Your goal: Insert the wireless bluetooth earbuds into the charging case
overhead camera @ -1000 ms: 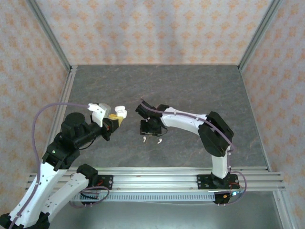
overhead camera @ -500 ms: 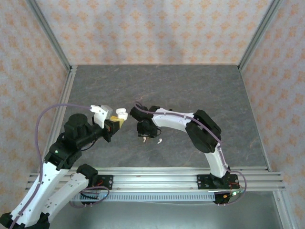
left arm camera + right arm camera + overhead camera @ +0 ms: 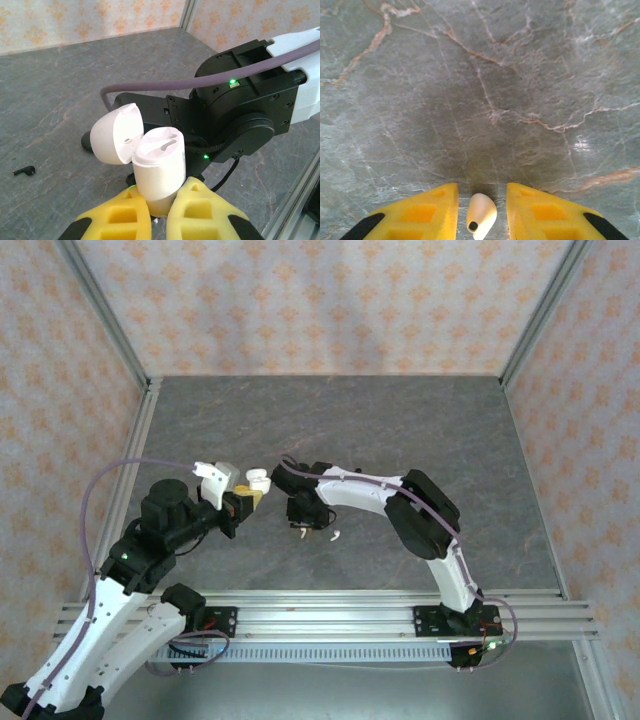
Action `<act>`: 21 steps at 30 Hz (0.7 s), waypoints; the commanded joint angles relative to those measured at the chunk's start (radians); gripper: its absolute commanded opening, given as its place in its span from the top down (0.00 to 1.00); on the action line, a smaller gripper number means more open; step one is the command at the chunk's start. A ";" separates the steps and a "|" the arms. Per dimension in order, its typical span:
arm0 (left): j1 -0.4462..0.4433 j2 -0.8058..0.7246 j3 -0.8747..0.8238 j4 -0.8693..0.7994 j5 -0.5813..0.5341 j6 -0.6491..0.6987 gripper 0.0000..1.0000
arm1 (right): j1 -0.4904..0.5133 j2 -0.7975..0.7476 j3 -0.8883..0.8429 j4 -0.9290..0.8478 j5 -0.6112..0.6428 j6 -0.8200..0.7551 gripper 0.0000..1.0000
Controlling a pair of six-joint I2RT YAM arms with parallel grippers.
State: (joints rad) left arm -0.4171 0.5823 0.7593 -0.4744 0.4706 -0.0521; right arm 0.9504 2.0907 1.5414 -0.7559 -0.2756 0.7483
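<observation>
High above the table, the left gripper (image 3: 162, 196) is clamped on the lower body of the white charging case (image 3: 161, 162). The case stands roughly upright, its rounded lid (image 3: 116, 132) hinged back to the left and two moulded wells showing in its top. Close on its right, the right gripper (image 3: 481, 186) points down at the grey marbled table (image 3: 400, 420) with its jaws parted. A white earbud (image 3: 481, 212) lies between the yellow fingers (image 3: 427, 212), a thin gap on either side, so it is straddled rather than pinched. It is a glossy teardrop with a small dark hole at its near end. A second white earbud (image 3: 337, 535) lies just right of that gripper, and the left wrist view shows a black earbud (image 3: 24, 171) lying apart to the case's left. Both grippers sit well apart from the side posts and patterned walls (image 3: 320, 300), with bare stone stretching behind them. Since a second ago the right gripper has come down over the earbud it now straddles, its elbow swinging left, and the case has nudged slightly rightward.
</observation>
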 commanded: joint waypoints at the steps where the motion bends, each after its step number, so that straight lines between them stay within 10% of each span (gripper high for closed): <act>1: -0.002 -0.012 -0.016 0.063 0.014 0.001 1.00 | 0.012 0.031 0.020 -0.055 0.004 0.007 0.70; 21: -0.002 -0.073 -0.100 0.153 -0.052 0.016 1.00 | 0.014 -0.202 -0.053 -0.021 0.132 -0.036 0.93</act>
State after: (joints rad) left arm -0.4171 0.5293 0.6872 -0.3939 0.4362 -0.0437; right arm 0.9577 1.9911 1.5032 -0.7780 -0.2138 0.7326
